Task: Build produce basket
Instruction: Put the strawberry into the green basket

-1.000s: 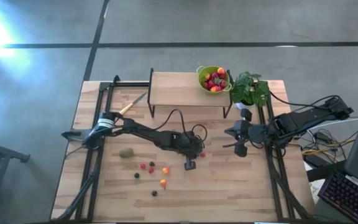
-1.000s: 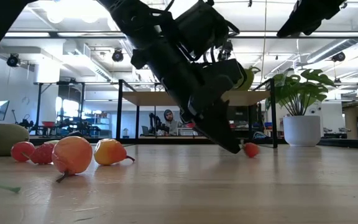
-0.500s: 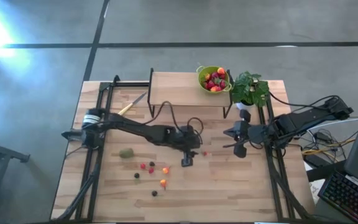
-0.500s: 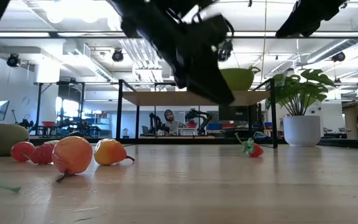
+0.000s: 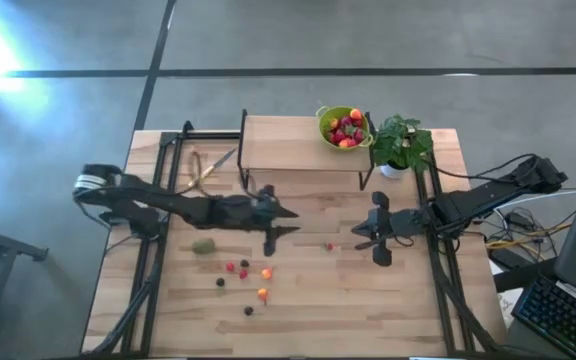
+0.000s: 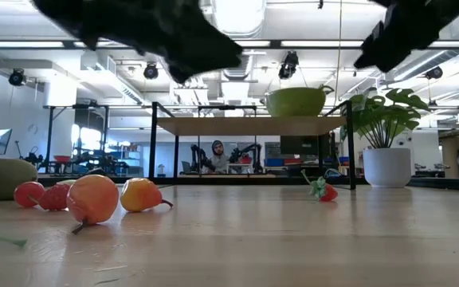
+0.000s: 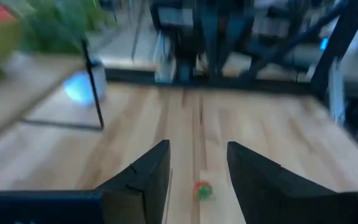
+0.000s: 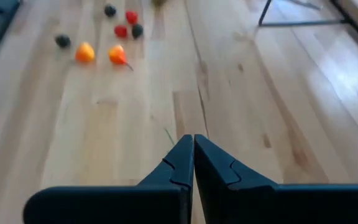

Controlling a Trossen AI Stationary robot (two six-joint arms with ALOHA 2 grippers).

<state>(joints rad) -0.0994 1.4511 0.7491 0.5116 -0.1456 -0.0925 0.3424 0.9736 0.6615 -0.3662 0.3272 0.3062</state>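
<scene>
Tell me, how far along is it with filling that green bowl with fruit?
Partly done. The lime-green colander on the raised shelf already holds a heap of red and orange fruits. In hand: nothing; the left gripper is open and empty above the table, and the right gripper is shut and empty. Left: one red berry between the grippers, the small cluster of berries, and the kiwi-like fruit.

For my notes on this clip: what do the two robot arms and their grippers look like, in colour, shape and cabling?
Both arms are dark, slender and jointed. The left arm has a pale band near its base; black cables loop along it. The right arm trails black cables toward the table's edge. The left gripper and right gripper each have two flat, dark, angular fingers with stepped outer edges.
</scene>
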